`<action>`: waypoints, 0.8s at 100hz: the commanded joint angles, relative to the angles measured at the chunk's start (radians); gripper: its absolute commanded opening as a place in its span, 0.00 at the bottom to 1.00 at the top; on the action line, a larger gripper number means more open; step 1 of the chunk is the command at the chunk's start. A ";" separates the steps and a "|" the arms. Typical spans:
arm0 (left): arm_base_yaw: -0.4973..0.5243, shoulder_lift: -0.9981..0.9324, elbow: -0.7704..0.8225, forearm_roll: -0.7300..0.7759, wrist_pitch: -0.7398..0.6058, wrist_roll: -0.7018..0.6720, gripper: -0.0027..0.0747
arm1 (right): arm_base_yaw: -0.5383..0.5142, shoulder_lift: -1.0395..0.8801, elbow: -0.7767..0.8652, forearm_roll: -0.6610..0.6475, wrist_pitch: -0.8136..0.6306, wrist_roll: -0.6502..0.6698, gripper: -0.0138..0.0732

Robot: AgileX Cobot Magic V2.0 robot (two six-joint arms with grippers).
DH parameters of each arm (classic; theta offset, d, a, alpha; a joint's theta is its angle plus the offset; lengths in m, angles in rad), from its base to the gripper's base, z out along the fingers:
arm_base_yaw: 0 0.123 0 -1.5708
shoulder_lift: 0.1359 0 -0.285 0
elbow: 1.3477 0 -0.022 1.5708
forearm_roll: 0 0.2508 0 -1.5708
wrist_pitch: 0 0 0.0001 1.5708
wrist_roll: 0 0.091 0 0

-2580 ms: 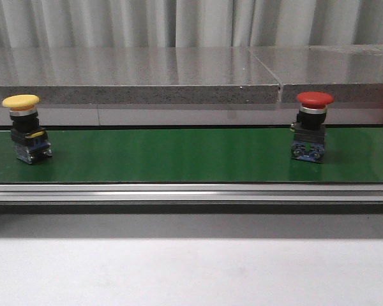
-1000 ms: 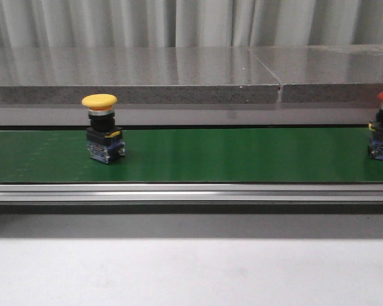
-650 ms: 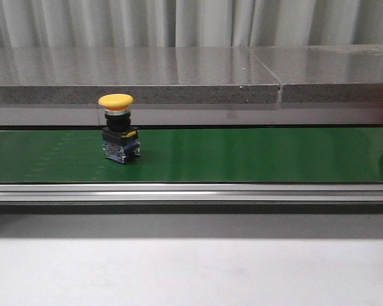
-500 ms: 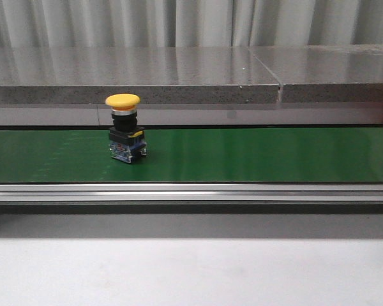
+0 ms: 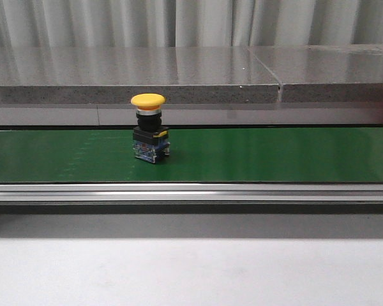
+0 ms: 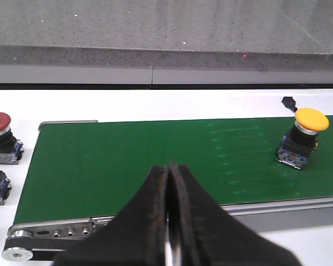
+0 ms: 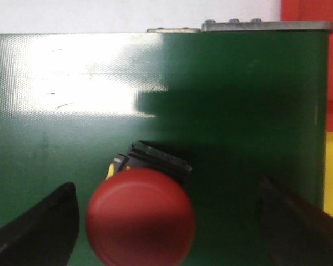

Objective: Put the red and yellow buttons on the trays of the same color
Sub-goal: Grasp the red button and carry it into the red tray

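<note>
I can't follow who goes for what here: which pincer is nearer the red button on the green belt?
Right. The right pincer is open directly above the red button; the left pincer is shut, elsewhere along the belt.
</note>
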 commanded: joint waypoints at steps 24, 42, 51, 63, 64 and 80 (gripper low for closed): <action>-0.007 0.005 -0.027 -0.016 -0.065 0.001 0.01 | -0.007 -0.015 -0.049 -0.002 -0.039 -0.041 0.37; -0.007 0.005 -0.027 -0.016 -0.065 0.001 0.01 | -0.039 -0.014 -0.144 -0.002 -0.005 -0.041 0.35; -0.007 0.005 -0.027 -0.016 -0.065 0.001 0.01 | -0.085 -0.005 -0.214 -0.002 0.016 -0.041 0.35; -0.007 0.005 -0.027 -0.016 -0.065 0.001 0.01 | -0.168 0.037 -0.305 -0.002 0.033 -0.041 0.35; -0.007 0.005 -0.027 -0.016 -0.065 0.001 0.01 | -0.179 0.041 -0.314 -0.002 0.035 -0.041 0.35; -0.007 0.005 -0.027 -0.016 -0.065 0.001 0.01 | -0.277 0.144 -0.409 0.002 0.028 -0.041 0.35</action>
